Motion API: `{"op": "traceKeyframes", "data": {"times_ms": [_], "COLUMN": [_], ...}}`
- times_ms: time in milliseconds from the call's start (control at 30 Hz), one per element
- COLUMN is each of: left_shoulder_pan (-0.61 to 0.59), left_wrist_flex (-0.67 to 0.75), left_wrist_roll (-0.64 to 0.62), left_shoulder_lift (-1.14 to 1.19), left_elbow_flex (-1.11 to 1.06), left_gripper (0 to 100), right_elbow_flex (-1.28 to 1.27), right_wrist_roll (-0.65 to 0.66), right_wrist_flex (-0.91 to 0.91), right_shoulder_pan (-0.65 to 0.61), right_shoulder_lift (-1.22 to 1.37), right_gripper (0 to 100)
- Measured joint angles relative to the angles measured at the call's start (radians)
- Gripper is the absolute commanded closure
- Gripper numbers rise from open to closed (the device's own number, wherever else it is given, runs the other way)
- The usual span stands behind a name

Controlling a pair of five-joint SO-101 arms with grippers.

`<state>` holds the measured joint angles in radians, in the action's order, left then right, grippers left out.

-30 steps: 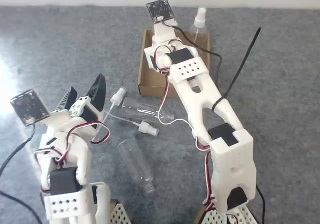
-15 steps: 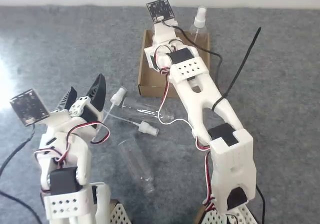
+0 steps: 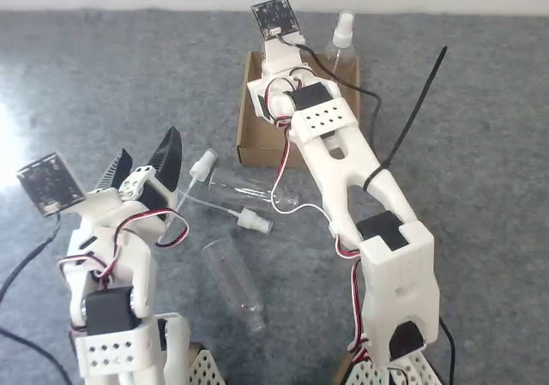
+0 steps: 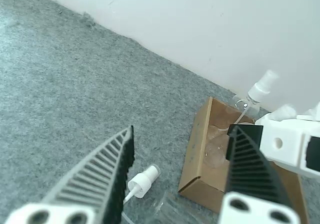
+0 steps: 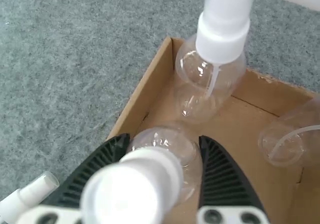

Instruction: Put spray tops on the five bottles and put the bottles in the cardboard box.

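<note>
- While the left gripper [image 3: 150,145] hung over the near-left of the table, its jaws stood wide apart and held nothing.
- Just right of it lay a loose spray top [image 3: 204,164], its thin dip tube trailing on the table. A second spray top [image 3: 255,222] lay a little nearer the arms.
- The tops looked light and hard. The tube looked bendy, so the white collar seemed the place to pinch.
- Between the two tops a bare bottle [image 3: 244,186] lay on its side. A second bare bottle [image 3: 232,278] lay nearer the arm bases, also uncapped.
- Both were clear plastic and probably near weightless, smooth and prone to roll. A grip across the middle of the body seemed safest, with light force so the thin wall did not buckle.
- The cardboard box [image 3: 256,155] sat further right, at the far middle of the table.
- Reaching down into the box, the right gripper [image 5: 164,140] had its jaws closed against both sides of a capped bottle [image 5: 150,166], gripped on the white collar of the top.
- At the box's far right corner a standing bottle [image 3: 340,51] stood upright with its top on.
</note>
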<state>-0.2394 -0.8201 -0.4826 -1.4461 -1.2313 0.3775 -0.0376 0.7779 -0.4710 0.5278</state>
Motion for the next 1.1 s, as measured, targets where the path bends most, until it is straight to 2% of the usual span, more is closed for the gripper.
{"op": "traceKeyframes", "data": {"times_ms": [700,900,1100], "left_shoulder_pan": [0.000,0.000,0.000], "left_wrist_flex": [0.000,0.000,0.000], "left_wrist_roll": [0.000,0.000,0.000], "left_shoulder_lift": [0.000,0.000,0.000], "left_elbow_flex": [0.000,0.000,0.000], "left_gripper": [72,72,72], "right_elbow_flex": [0.020,0.020,0.021], "right_wrist_roll": [0.000,0.000,0.002], "right_wrist_flex": [-0.071,-0.071,-0.031], "right_shoulder_pan": [0.002,0.002,0.005], "right_shoulder_lift": [0.055,0.055,0.074], "right_gripper": [89.8,79.0,78.3]}}
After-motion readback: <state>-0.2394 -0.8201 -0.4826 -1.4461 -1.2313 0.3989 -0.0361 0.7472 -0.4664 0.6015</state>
